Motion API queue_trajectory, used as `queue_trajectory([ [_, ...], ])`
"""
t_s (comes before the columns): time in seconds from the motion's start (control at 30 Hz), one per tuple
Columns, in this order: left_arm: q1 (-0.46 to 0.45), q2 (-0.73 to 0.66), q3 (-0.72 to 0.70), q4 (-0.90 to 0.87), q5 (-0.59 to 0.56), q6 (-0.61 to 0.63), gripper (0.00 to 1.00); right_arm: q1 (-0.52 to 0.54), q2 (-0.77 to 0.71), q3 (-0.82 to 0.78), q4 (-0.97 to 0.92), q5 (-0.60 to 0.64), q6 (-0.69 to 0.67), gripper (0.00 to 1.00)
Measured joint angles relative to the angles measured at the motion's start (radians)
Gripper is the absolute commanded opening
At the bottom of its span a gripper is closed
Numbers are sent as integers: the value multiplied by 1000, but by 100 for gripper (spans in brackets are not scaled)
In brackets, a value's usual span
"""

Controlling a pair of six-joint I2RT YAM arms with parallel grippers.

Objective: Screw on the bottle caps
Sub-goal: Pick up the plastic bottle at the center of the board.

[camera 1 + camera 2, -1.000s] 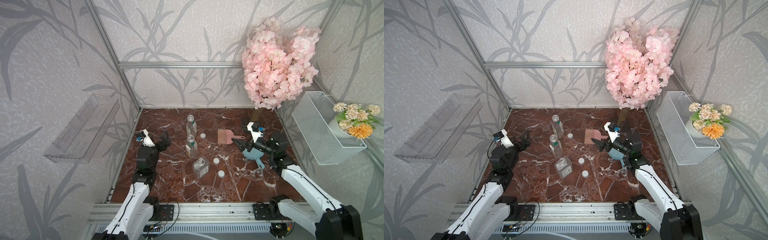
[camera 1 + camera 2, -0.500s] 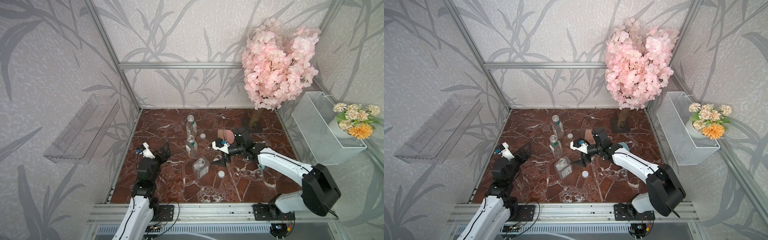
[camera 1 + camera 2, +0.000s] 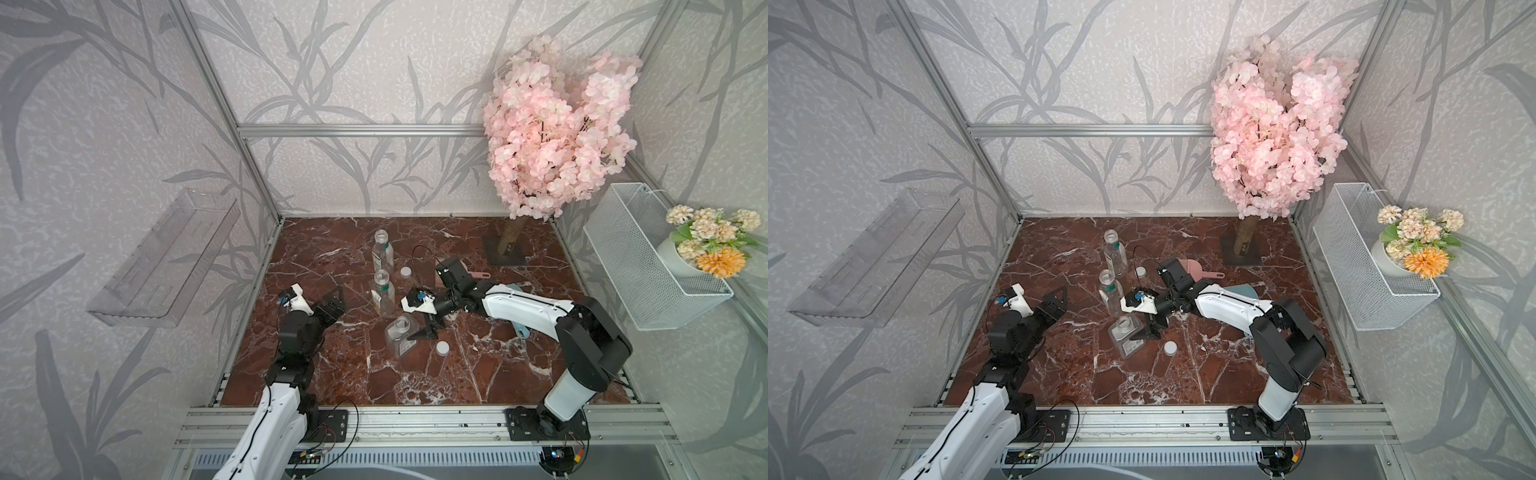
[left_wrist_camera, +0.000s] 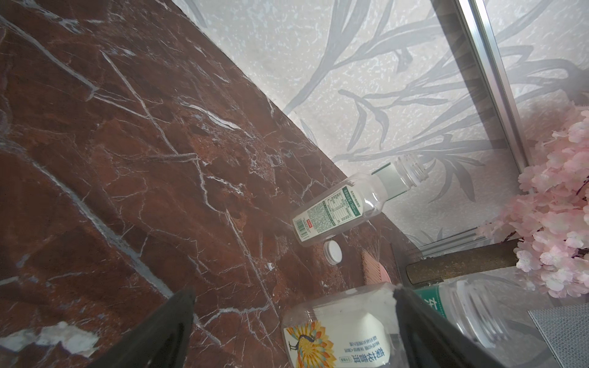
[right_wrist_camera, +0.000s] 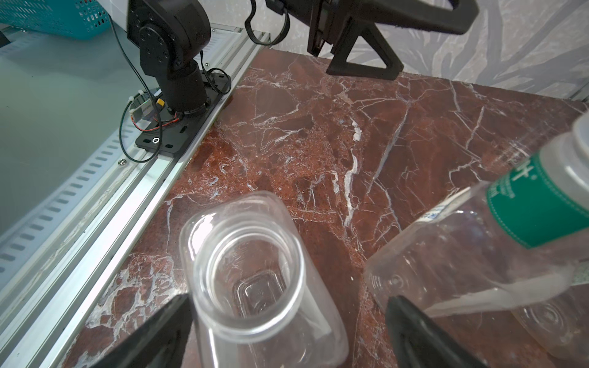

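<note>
so all three bottles are standing upright with no tops on, in a rough line down the middle of the marble tabletop [image 3: 332, 374]. the far bottle [image 3: 382, 248] and the middle bottle [image 3: 384, 291] are the round ones with green-white labels. the square bottle [image 3: 401, 338] is the one nearest the front rail.

i can spot two loose caps, both lying flat on the marble. the far cap [image 3: 406, 272] is just beside the far bottle, on the robot's right of it. the near cap [image 3: 441, 348] is near the square bottle, also to its right and not touching it.

the right gripper [image 3: 428, 326] is stretched out low across the table, jaws spread wide with nothing in them, right up at the square bottle. in the right wrist view that bottle's open mouth sits between the two fingers, closer to one than the other. honestly can't tell if a finger is touching the plastic. the middle bottle is just off to one side of it.

the left gripper [image 3: 332, 305] is over on the robot's left, well apart from the bottles and aimed their way, also wide open and empty.

other stuff: a pink blossom tree [image 3: 557, 137] in the far right corner and a pink brush [image 3: 478, 274] behind the right arm.
</note>
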Motion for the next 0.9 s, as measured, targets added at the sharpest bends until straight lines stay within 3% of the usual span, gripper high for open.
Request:
queue_trajectory([
  [0.23, 0, 2, 0, 0, -1, 8, 100, 23, 36, -18, 65, 9, 4, 86],
  [0.47, 0, 14, 30, -7, 6, 51, 100, 27, 36, -56, 144, 17, 31, 58],
  [0.6, 0, 14, 57, 4, 47, 96, 100, 27, 20, -82, 165, 21, 63, 47],
  [0.8, -19, 28, 112, 56, 165, 169, 100, 7, -134, -174, 205, 16, 225, 43],
  [0.9, -100, 37, 143, 105, 217, 212, 100, -49, -264, -216, 227, 6, 334, 43],
])
